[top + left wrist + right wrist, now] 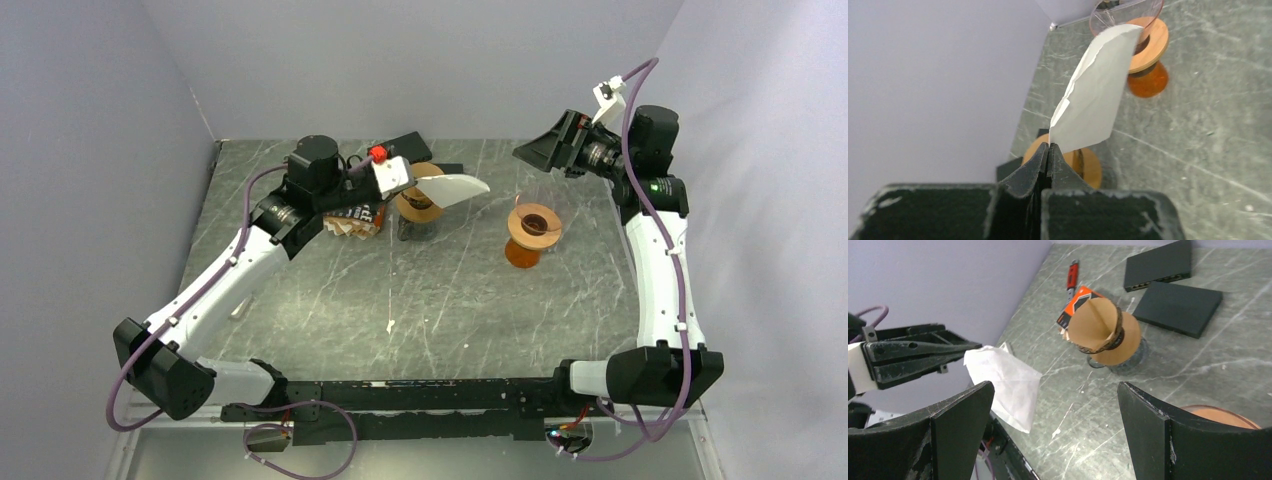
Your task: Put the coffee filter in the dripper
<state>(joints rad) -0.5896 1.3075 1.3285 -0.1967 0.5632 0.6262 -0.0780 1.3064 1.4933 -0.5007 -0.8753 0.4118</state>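
Note:
My left gripper point(418, 182) is shut on the corner of a white paper coffee filter point(456, 188), held in the air above the back middle of the table. In the left wrist view the filter point(1093, 95) rises from the closed fingertips point(1049, 148) and its far edge overlaps the dripper point(1148, 47). The dripper point(533, 232) is a clear cone with a wooden collar on an amber base, standing to the right of the filter. My right gripper point(540, 152) hangs open and empty, high behind the dripper, and its wrist view shows the filter point(1004, 380) beyond the open fingers point(1053, 390).
A glass stand with a brown paper cone point(420, 205) sits just below the held filter. An orange box of brown filters point(355, 222) lies under the left wrist. Two flat black boxes point(1178, 307) and a red-handled tool point(1072, 275) lie at the back.

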